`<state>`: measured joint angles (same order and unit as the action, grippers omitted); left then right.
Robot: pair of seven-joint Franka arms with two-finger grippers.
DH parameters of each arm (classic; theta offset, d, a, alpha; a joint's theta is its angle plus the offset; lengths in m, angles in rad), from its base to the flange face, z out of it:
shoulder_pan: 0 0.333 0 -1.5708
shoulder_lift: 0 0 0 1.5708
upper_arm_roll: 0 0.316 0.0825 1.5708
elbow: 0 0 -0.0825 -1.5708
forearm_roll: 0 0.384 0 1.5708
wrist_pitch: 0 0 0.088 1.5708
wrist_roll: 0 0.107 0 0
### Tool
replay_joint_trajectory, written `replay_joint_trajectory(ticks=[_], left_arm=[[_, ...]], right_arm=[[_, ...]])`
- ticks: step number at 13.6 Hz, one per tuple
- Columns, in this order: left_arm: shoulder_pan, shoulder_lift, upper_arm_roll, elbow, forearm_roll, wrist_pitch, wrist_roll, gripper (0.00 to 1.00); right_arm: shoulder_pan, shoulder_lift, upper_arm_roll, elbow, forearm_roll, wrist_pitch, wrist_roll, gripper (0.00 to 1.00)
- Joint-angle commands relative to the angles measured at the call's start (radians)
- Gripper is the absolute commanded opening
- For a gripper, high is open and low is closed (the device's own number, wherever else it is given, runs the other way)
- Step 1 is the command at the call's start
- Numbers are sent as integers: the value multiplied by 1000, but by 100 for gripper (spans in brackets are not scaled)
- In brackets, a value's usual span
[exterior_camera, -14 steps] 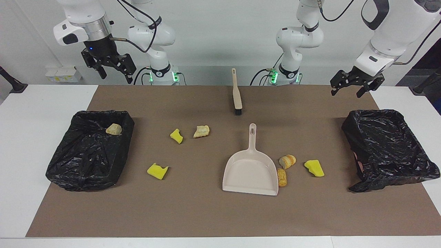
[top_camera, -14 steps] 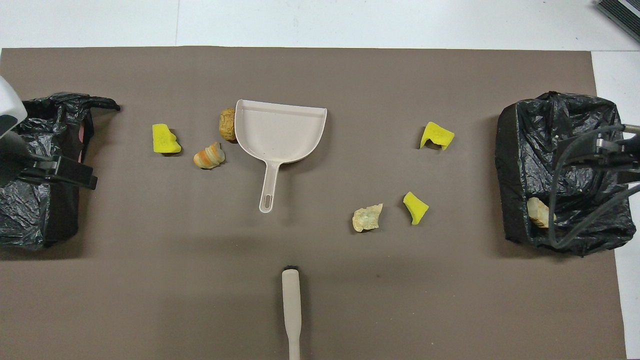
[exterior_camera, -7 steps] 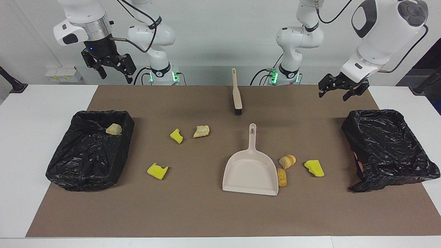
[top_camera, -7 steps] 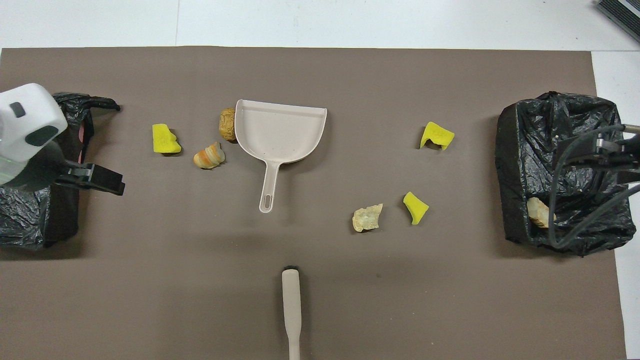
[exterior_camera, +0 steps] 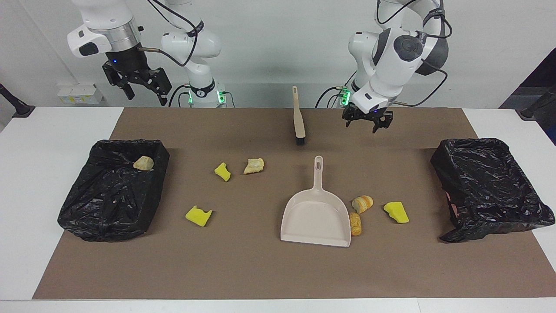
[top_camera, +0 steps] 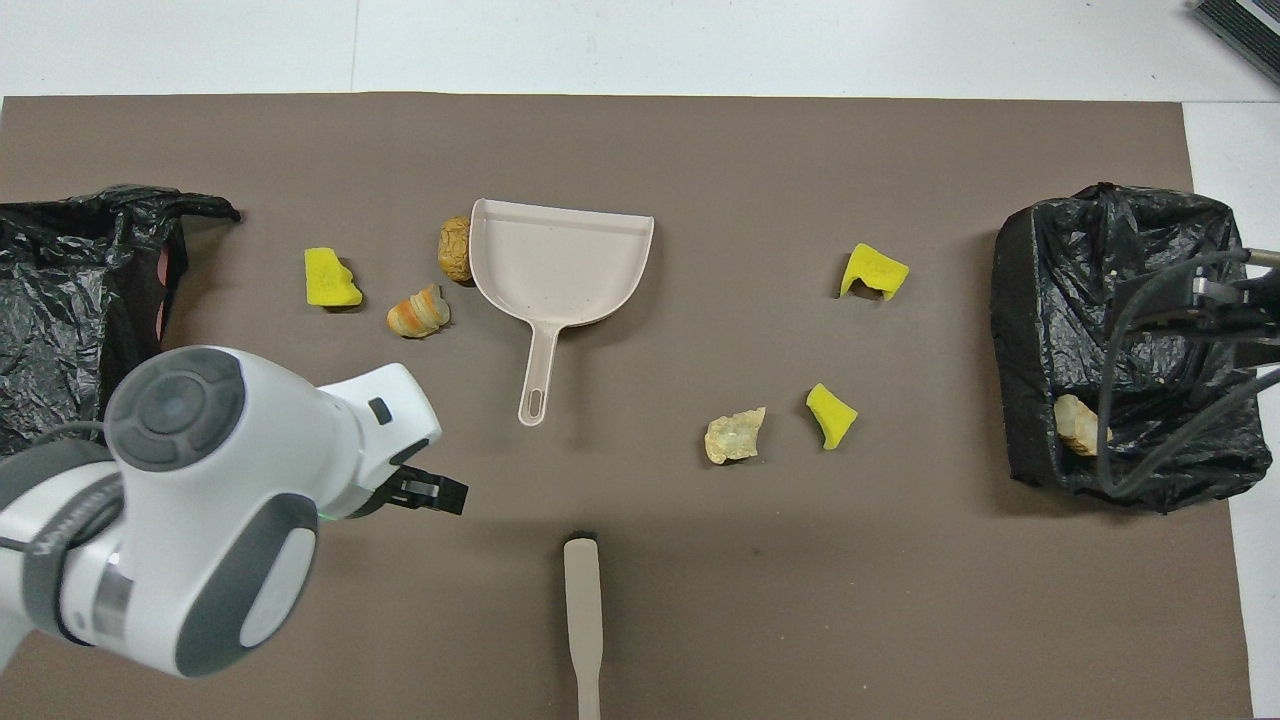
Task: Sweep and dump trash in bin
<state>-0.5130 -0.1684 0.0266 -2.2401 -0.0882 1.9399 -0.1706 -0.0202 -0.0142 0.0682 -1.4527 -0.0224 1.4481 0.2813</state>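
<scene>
Facing view. The left gripper (exterior_camera: 368, 124) hangs over the brown mat (exterior_camera: 269, 269), empty, its fingers spread apart, between the hand brush (exterior_camera: 298, 118) and the lined bin (exterior_camera: 491, 187) at the left arm's end of the table. The right gripper (exterior_camera: 140, 84) hangs high above the bin at the right arm's end, empty, its fingers apart. The brush lies near the robots, bristles pointing away from them. The dustpan (exterior_camera: 316, 215) lies farther out, its handle toward the robots. Two bread-like lumps (exterior_camera: 359, 213) sit just beside the pan's wall on the left arm's side, one touching it; a yellow sponge chunk (exterior_camera: 396, 212) lies near them. Toward the right arm's end lie a tan lump (exterior_camera: 254, 165), a sponge piece (exterior_camera: 223, 171) beside it, and a third sponge scrap (exterior_camera: 198, 216) farther from the robots. One pale lump (exterior_camera: 143, 163) lies inside the second bin (exterior_camera: 113, 189).

Overhead view. The left arm's white body covers much of the mat by the robots; only the black tip of its gripper (top_camera: 430, 490) shows, so the finger gap is hard to judge here. The dustpan (top_camera: 560, 265) holds no scraps. Cables cross the bin (top_camera: 1120, 340) at the right arm's end, where the pale lump (top_camera: 1075, 422) rests.
</scene>
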Motion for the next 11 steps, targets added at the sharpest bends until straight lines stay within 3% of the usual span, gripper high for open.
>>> replay_joint_trajectory(ticks=[1, 7, 11], left_arm=[[-167, -49, 18, -171, -4, 144, -175, 100], [-491, -46, 16, -262, -5, 267, -487, 100], [-605, -144, 13, -383, -56, 315, -544, 100]], right_arm=[[-12, -6, 2, 5, 16, -18, -28, 100], [-12, -6, 2, 5, 16, -17, -28, 100], [-12, -7, 4, 3, 18, -21, -30, 100]])
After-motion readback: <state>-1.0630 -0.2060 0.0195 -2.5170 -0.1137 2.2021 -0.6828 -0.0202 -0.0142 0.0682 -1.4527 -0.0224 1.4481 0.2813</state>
